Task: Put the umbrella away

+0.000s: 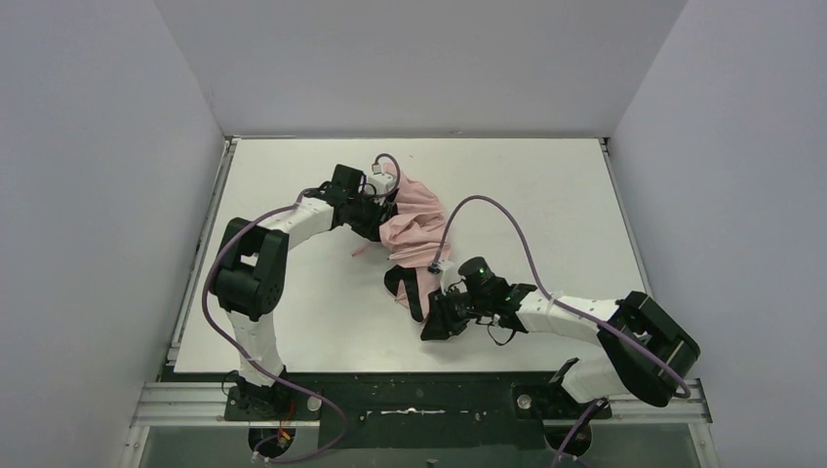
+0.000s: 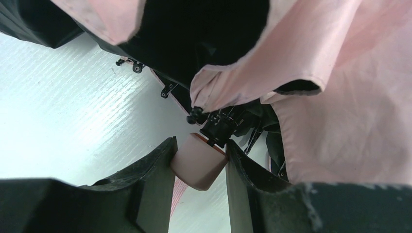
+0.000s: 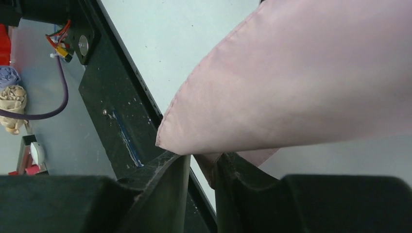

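Note:
The umbrella (image 1: pixel 414 226) lies collapsed in the middle of the white table (image 1: pixel 546 185), pale pink fabric bunched with black ribs showing. My left gripper (image 1: pixel 378 210) is at its far left end. In the left wrist view my left gripper (image 2: pixel 199 145) is shut on the pink handle (image 2: pixel 197 165), with the black shaft end and pink fabric (image 2: pixel 340 121) just beyond it. My right gripper (image 1: pixel 436 317) is at the umbrella's near end. In the right wrist view my right gripper (image 3: pixel 201 158) is nearly closed, pinching a fold of the pink fabric (image 3: pixel 301 82) that drapes over its tips.
White walls enclose the table on three sides. The black base rail (image 3: pixel 111 97) runs along the near edge right by the right gripper, with wires and a bundled cloth (image 3: pixel 12 99) beyond it. A purple cable (image 1: pixel 507 219) arcs over the table from the right arm.

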